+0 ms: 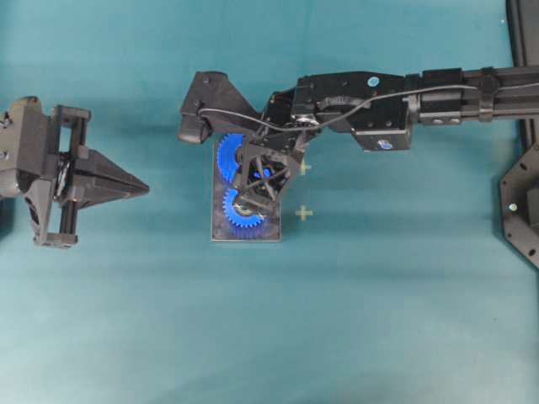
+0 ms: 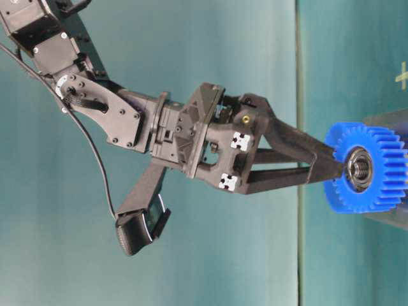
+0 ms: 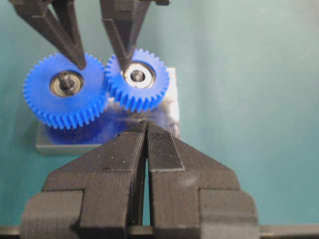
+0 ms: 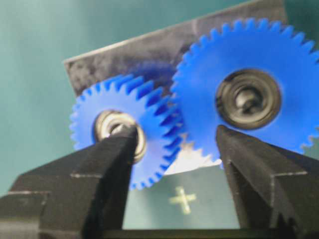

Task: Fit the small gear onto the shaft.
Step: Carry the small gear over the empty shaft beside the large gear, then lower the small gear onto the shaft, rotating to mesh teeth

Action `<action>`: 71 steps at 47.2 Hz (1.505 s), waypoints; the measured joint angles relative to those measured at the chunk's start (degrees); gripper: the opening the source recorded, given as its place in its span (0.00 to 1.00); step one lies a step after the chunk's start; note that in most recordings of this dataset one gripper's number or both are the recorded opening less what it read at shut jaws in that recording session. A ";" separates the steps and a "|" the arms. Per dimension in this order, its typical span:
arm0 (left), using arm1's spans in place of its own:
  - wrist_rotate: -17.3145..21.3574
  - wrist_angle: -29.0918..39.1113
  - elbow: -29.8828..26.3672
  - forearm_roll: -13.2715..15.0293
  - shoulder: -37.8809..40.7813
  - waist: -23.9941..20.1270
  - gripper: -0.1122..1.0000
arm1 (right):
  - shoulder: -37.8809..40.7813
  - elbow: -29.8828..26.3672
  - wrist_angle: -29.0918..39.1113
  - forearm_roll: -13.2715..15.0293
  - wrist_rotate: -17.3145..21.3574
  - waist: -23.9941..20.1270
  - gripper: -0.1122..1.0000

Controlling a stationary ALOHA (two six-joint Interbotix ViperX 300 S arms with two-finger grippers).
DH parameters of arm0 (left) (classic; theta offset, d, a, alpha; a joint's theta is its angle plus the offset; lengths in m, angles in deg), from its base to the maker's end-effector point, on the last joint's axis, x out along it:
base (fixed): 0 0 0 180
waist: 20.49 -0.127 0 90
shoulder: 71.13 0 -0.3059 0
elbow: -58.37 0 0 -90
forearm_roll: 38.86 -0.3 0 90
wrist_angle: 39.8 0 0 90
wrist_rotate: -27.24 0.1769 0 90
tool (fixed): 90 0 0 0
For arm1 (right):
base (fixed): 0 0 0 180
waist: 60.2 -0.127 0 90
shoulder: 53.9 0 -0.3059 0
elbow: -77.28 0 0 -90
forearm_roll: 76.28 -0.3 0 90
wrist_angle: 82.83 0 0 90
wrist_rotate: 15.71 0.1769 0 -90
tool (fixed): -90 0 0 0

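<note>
The small gear [image 1: 244, 220] lies flat on the grey plate [image 1: 269, 231], its teeth meshed with the larger blue gear [image 1: 226, 156]. In the left wrist view the small gear [image 3: 149, 94] shows its silver hub; the shaft's end shows in the middle of it. My right gripper [image 1: 244, 183] is open over both gears. In the right wrist view [image 4: 175, 132] one fingertip [image 4: 122, 139] rests on the small gear's [image 4: 154, 119] hub and the other stands in front of the larger gear [image 4: 199, 84]. My left gripper [image 1: 143, 188] is shut and empty, well left of the plate.
Two yellow cross marks [image 1: 304, 213] sit on the teal table just right of the plate. A black frame [image 1: 522, 202] stands at the right edge. The right arm spans the upper right of the table.
</note>
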 measured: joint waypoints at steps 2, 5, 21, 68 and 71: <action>0.00 -0.09 0.00 0.00 0.00 0.00 0.10 | 0.09 -0.09 0.00 0.00 0.00 0.00 0.68; 0.00 0.00 -0.09 0.00 0.00 0.00 0.10 | 0.09 -0.53 0.18 0.00 0.00 0.00 0.65; -0.18 -0.09 -0.09 0.00 -0.09 0.00 0.10 | 2.02 -3.87 0.00 0.00 0.00 -0.35 0.12; -0.18 -0.09 0.00 0.00 0.00 0.00 0.10 | -4.31 3.69 1.05 0.53 7.82 -3.87 0.08; -0.18 -0.09 0.00 0.00 0.00 0.00 0.10 | -4.39 2.99 0.44 0.88 7.82 -3.96 0.08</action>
